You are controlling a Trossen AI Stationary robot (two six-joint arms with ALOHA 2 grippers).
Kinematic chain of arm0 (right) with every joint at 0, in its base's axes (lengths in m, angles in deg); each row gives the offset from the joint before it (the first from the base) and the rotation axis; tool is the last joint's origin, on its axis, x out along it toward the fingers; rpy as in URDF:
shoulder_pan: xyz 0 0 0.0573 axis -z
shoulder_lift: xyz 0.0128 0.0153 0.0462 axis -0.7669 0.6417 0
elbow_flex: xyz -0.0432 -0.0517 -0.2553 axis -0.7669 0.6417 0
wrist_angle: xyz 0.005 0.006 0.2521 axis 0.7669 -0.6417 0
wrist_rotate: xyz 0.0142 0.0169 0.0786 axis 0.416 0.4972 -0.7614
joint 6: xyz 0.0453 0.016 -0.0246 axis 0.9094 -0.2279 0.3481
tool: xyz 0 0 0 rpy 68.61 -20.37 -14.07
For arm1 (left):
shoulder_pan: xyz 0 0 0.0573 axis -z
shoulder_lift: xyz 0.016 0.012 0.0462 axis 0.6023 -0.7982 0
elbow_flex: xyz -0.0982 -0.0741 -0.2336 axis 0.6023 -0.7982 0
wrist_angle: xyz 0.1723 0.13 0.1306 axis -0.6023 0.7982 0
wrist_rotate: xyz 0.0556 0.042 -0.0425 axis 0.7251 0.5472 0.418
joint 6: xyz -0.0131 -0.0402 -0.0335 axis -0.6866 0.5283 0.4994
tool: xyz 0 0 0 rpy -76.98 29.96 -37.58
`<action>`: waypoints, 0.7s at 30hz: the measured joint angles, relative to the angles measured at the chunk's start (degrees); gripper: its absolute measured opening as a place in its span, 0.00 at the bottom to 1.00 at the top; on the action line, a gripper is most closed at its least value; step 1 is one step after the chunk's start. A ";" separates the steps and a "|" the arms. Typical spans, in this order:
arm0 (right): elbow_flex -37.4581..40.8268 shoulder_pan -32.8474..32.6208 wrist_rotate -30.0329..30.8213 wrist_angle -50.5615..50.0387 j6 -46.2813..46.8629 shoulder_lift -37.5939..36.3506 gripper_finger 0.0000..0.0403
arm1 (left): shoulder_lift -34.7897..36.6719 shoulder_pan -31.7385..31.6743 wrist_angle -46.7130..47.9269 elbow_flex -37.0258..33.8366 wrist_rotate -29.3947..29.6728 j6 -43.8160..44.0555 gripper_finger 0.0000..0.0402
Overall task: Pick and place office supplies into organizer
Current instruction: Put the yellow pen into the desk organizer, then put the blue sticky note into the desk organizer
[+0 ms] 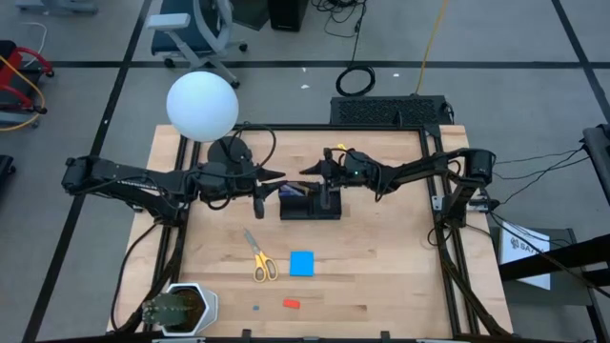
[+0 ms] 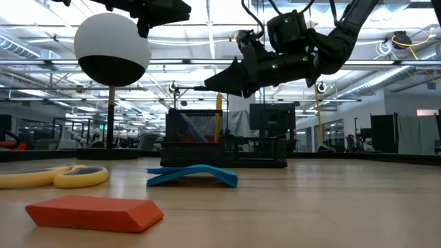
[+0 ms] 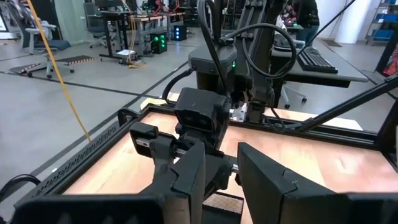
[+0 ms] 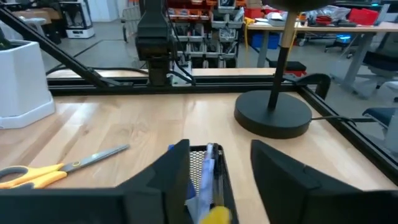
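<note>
Pale wooden boards make up the table (image 1: 381, 267), framed in black rails, with grey workshop floor around it. Taking the table's middle as the clock centre in the overhead view, the black organizer (image 1: 310, 203) sits just toward twelve o'clock. The right wrist view shows pens (image 4: 212, 168) and something yellow already standing in its mesh compartment.

Just above the organizer's far edge hangs the right gripper (image 1: 317, 170), reaching in from three o'clock. Its fingers (image 4: 283, 177) stand apart with nothing between them, directly over the compartment with the pens. The left gripper (image 1: 274, 175) comes in from nine o'clock and hovers just beside the organizer's left end, facing the other arm. Its fingers (image 3: 273, 180) show a narrow gap, and no item is visible in it.

Yellow-handled scissors (image 1: 259, 257) lie toward seven o'clock, blades pointing up the table. The blue square note pad (image 1: 302, 263) rests just right of them, near six o'clock, its sheet bowed upward in the low view. A small red eraser (image 1: 292, 304) lies farther out at six o'clock, near the front edge.

A lamp with a white globe (image 1: 202, 105) stands at eleven o'clock on a round black base (image 4: 273, 115). A white container (image 1: 181, 307) sits at the seven o'clock corner.
</note>
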 joint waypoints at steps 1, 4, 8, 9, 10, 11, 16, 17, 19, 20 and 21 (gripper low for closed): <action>0.00 0.00 0.89 -0.02 -0.02 0.00 0.42 | 0.00 0.00 0.01 0.00 -0.01 0.01 0.25; 0.00 -0.13 2.47 0.02 -0.37 0.00 0.46 | 0.01 0.00 0.01 0.00 -0.24 0.02 0.25; 0.01 -0.13 2.42 0.25 -0.38 -0.49 0.48 | -0.01 0.00 0.03 0.00 -0.24 0.02 0.25; 0.02 -0.16 2.35 0.15 -0.43 -0.90 0.48 | 0.01 0.00 0.03 0.00 -0.24 0.02 0.25; 0.02 -0.20 2.31 0.35 -0.59 -1.41 0.48 | 0.01 0.00 0.05 0.00 -0.24 0.02 0.25; 0.02 -0.30 2.31 -0.45 -0.61 -2.28 0.48 | 0.01 0.00 0.07 0.00 -0.24 0.02 0.25; 0.04 -1.32 2.33 -5.93 -2.04 -8.09 0.45 | 0.01 0.00 0.30 0.00 -0.45 0.02 0.25; 0.04 -1.61 2.29 -7.47 -2.09 -9.56 0.45 | 0.00 0.02 0.48 0.00 -0.50 0.27 0.25; 0.04 -2.26 2.29 -10.39 -2.12 -12.43 0.44 | 0.01 0.16 1.13 0.00 -0.54 0.90 0.25; 0.06 -2.62 2.29 -11.66 -2.10 -13.86 0.44 | 0.01 0.30 1.53 0.00 -0.54 1.19 0.25; 0.07 -3.04 2.29 -12.89 -2.09 -15.25 0.44 | 0.01 0.33 1.71 0.00 -0.55 1.36 0.25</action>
